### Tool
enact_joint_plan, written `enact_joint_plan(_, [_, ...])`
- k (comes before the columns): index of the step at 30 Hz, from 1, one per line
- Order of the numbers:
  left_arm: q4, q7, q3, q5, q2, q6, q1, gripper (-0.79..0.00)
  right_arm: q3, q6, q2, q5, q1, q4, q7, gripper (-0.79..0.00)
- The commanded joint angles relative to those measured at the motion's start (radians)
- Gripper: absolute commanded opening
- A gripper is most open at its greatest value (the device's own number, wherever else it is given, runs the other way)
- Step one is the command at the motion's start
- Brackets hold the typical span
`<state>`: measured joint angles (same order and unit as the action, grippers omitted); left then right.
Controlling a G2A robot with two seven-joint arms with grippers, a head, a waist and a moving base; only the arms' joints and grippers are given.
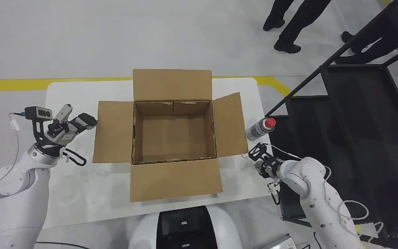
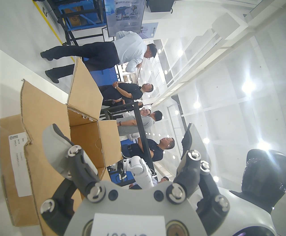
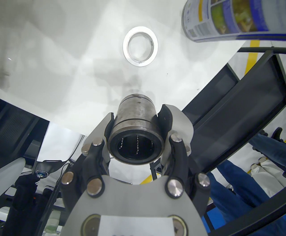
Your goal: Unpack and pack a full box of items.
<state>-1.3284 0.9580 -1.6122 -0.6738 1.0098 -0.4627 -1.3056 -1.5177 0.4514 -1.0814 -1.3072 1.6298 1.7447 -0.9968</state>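
Top view, open cardboard box (image 1: 174, 140), left gripper (image 1: 78, 118) spread wide to its left, right gripper (image 3: 136, 116) to its right, clamped on metal cylinder (image 3: 135, 131).

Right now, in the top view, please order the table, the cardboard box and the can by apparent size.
1. table, the largest
2. cardboard box, flaps spread open
3. can, clearly the smallest

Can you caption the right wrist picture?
Right claw grips a metal cylinder near a ring and can on the table.
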Motion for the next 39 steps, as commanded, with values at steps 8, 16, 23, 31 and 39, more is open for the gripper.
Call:
enact_joint_plan(8, [0.000, 0.000, 0.000, -0.002, 0.000, 0.000, 0.000, 0.000, 0.068, -0.054, -0.008, -0.012, -0.066, -0.106, 0.020, -0.785])
enact_joint_plan(16, [0.000, 0.000, 0.000, -0.002, 0.000, 0.000, 0.000, 0.000, 0.097, -0.068, -0.010, 0.004, -0.095, -0.156, 0.022, 0.000])
enact_joint_plan(23, [0.000, 0.000, 0.000, -0.002, 0.000, 0.000, 0.000, 0.000, 0.022, -0.002, 0.004, 0.073, -0.027, -0.078, 0.034, 0.000])
enact_joint_plan(31, [0.000, 0.000, 0.000, -0.002, 0.000, 0.000, 0.000, 0.000, -0.179, 0.225, 0.036, 0.244, 0.128, 0.063, 0.058, 0.000])
enact_joint_plan(39, [0.000, 0.000, 0.000, -0.002, 0.000, 0.000, 0.000, 0.000, -0.300, 0.349, 0.056, 0.379, 0.204, 0.117, 0.099, 0.000])
